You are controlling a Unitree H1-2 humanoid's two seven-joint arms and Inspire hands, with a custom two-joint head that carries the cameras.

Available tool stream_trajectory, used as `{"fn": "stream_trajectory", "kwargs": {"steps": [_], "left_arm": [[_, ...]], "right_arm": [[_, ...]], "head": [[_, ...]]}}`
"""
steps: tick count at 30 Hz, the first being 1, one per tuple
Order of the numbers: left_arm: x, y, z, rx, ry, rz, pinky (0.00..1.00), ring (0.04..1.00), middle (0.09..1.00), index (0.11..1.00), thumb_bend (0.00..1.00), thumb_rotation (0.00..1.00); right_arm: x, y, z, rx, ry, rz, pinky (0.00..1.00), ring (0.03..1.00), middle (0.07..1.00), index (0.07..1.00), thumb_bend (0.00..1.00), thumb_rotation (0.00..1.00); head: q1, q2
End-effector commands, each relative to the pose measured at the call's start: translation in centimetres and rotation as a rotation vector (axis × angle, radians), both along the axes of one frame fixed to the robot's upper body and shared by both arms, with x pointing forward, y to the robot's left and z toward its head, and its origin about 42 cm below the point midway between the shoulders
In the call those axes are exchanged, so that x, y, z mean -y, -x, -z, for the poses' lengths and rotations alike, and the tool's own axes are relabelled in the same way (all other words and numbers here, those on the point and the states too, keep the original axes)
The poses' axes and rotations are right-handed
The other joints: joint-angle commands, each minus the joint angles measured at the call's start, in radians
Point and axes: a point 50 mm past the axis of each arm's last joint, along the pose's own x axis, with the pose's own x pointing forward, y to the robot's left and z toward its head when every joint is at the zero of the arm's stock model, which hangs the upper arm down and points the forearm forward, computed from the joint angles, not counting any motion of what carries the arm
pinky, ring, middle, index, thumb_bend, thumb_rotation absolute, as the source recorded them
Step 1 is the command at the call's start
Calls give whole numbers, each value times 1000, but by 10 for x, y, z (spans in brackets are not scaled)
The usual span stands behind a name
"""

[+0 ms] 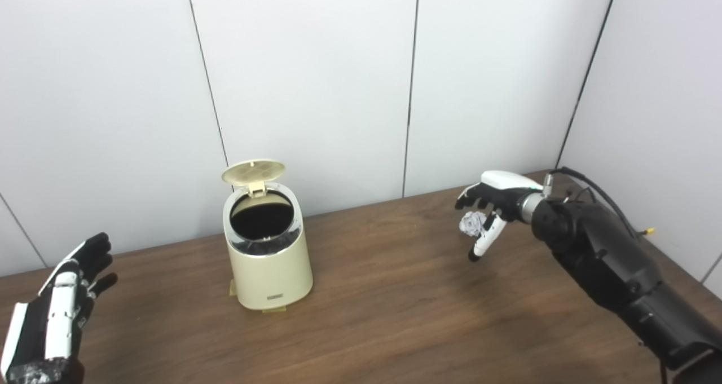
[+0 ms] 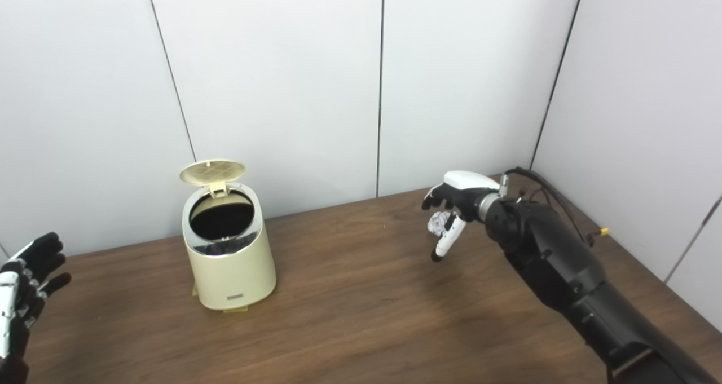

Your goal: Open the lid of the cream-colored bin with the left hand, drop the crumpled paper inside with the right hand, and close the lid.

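Right hand (image 1: 489, 206): raised above the table's far right part, fingers part open around the crumpled paper (image 1: 472, 223), which still lies on the surface
Left hand (image 1: 59, 302): at the near left edge, fingers spread apart, holding nothing, well apart from the bin
Cream-colored bin (image 1: 268, 263): upright on the wooden table (image 1: 395, 294), left of centre, dark interior exposed
Lid (image 1: 253, 171): swung up on its rear hinge, standing open
Backdrop: white panelled wall (image 1: 310, 79)
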Motion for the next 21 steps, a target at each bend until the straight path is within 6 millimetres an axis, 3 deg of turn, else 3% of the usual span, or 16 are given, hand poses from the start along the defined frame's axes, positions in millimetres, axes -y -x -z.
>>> {"fn": "stream_trajectory", "kwargs": {"steps": [1, 7, 14, 21], "left_arm": [[-1, -2, -24, 79, -8, 7, 861, 899, 885, 868, 136, 1000], [-9, -2, -25, 79, -1, -3, 820, 870, 863, 844, 138, 998], [-14, -2, -25, 82, -13, -3, 734, 831, 826, 809, 157, 919], [-13, 3, -30, 96, -24, 7, 699, 818, 816, 806, 142, 948]], "right_arm": [[-2, -13, -35, 114, 31, -17, 719, 815, 828, 754, 955, 155], [-11, -29, -29, 100, 7, 11, 713, 814, 833, 742, 959, 141], [-16, -46, -28, 84, 113, -9, 670, 792, 818, 718, 1000, 206], [-6, -55, -23, 64, 164, -14, 682, 792, 808, 717, 998, 194]], "head": [[-6, -1], [-88, -14], [-88, -12], [-82, -10]]}}
